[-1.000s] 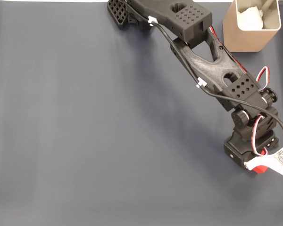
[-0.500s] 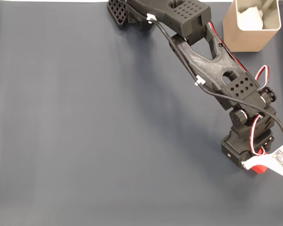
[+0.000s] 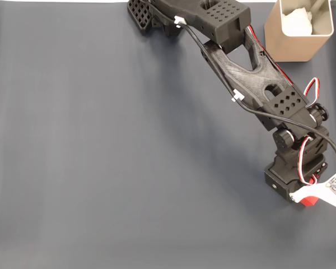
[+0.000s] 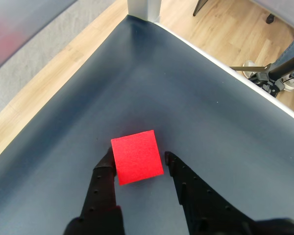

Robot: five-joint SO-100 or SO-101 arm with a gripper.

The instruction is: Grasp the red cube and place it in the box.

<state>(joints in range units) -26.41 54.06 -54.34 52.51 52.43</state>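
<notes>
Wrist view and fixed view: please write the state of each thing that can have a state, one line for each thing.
red cube: on the dark mat, between the gripper fingers, not lifted.
gripper: open, one finger on each side of the cube; the left finger looks to be touching it, the right stands apart.
box: upright, open at the top, a white paper wad inside; no cube in it.

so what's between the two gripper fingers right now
In the wrist view, the red cube sits on the dark mat between the gripper fingers, nothing else.
</notes>
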